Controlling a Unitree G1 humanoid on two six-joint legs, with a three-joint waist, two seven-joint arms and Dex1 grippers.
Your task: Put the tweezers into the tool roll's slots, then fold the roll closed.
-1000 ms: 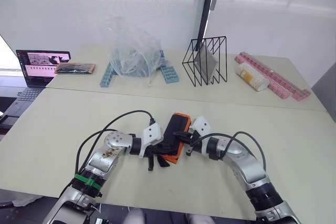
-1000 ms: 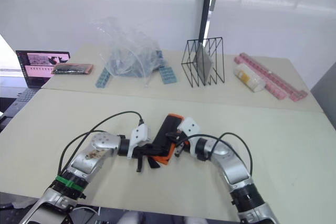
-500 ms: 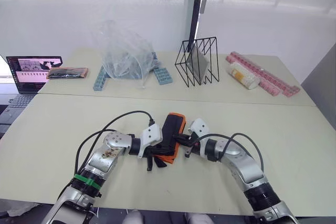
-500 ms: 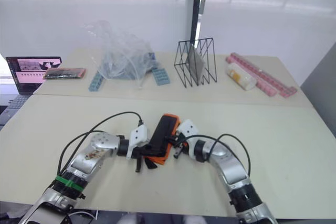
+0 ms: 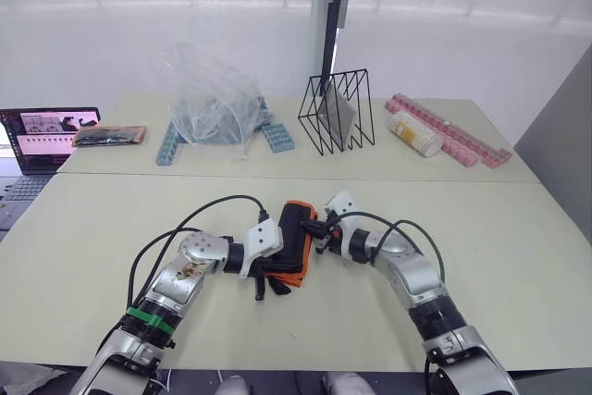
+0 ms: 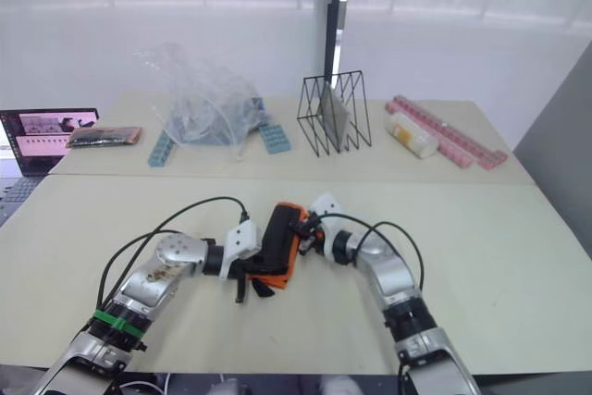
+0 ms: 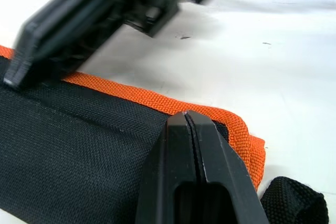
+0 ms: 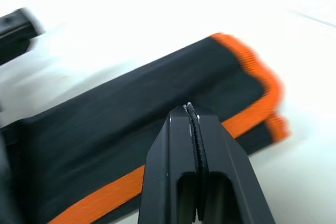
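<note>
Folded shut, the tool roll (image 5: 294,238) lies on the near half of the pale table (image 5: 518,256), dead centre in front of the robot, black with orange edging and a black strap end (image 7: 291,203) trailing from its near corner. The left gripper (image 5: 264,277) presses its two black fingers together, tips resting on the roll's near edge at about 7 o'clock of it; the wrist view shows those fingers (image 7: 181,145) closed on nothing, lying on the fabric by the orange border. The right gripper (image 5: 318,233) meets the roll from 3 o'clock, its fingers (image 8: 191,145) likewise pinched flat with nothing between them, over the orange edge. A second ago the right gripper sat lower along the roll's side; it has since slid toward the roll's far end, while the left has held its place (the whole scene has also shifted leftward as the camera turned). Beyond, at 10 o'clock, a laptop (image 5: 46,131) and a flat dark pouch (image 5: 109,136) sit by a crumpled clear plastic bag (image 5: 213,94) over blue trays; at 12 o'clock a black wire rack (image 5: 335,110); at 2 o'clock a pale cylinder (image 5: 413,135) and pink strips (image 5: 462,136).
</note>
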